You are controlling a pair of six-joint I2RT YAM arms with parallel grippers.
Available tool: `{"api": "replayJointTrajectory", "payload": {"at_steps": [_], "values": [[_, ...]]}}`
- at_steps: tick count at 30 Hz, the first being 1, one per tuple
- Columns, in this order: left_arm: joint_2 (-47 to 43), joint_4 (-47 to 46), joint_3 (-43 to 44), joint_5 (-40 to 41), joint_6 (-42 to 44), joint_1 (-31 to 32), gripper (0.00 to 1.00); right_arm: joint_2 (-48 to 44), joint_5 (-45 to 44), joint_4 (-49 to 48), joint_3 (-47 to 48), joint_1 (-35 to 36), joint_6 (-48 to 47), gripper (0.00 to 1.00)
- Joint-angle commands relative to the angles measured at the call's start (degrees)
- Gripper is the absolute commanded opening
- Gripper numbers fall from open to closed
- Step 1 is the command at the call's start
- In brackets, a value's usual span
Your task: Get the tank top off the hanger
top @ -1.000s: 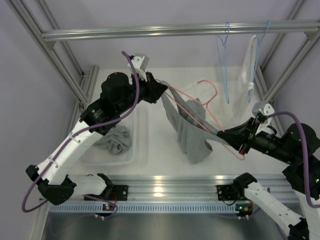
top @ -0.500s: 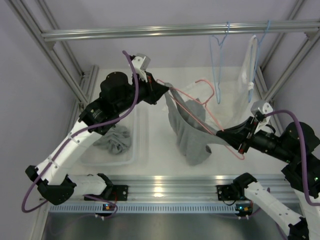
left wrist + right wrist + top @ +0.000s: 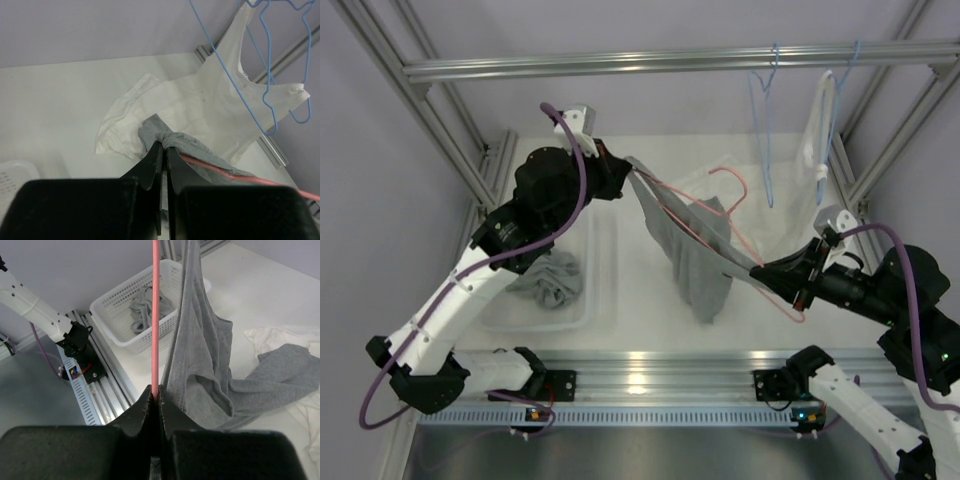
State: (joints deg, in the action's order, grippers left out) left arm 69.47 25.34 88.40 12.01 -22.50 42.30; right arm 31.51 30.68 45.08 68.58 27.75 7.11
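Above the counter point(image 3: 630, 295), left claw point(image 3: 162, 146) pinches the grey tank top point(image 3: 695, 265) by its strap; right claw point(image 3: 155, 392) clamps the pink hanger point(image 3: 155, 315), garment hanging between.

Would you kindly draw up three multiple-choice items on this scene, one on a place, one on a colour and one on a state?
1. Where does the white basket stand?
A. at the left side of the table
B. at the table's right side
C. hanging overhead

2. What colour is the hanger that the right tool holds?
A. blue
B. pink
C. green

3. How is the left tool?
A. wide open
B. shut on the grey tank top
C. shut on the basket

Answers:
1 A, the top view shows it at the left.
2 B, a pink wire rises from its grip in the right wrist view.
3 B, grey cloth is pinched in it in the left wrist view.
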Motion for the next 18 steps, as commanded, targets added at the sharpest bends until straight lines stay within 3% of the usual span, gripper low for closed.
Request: {"api": "replayJointTrajectory", "payload": {"at_steps": [1, 13, 17, 18], "values": [[0.22, 0.49, 1.07, 6.96, -1.4, -0.2, 0.0, -1.01, 4.63, -3.06, 0.07, 0.73, -1.57, 0.0], [3.47, 3.75, 2.3, 10.93, -4.75, -0.29, 0.0, -4.88, 8.61, -5.53, 1.03, 0.73, -3.25, 0.0], [5.05, 3.31, 3.62, 3.21, -3.51, -0.29, 0.0, -4.79, 7.65, -9.55, -0.37, 0.73, -0.44, 0.0], [5.41, 2.87, 3.71, -1.85, -2.82, -0.29, 0.0, -5.31, 6.77, -11.05, -1.07, 0.73, 0.61, 0.0]]}}
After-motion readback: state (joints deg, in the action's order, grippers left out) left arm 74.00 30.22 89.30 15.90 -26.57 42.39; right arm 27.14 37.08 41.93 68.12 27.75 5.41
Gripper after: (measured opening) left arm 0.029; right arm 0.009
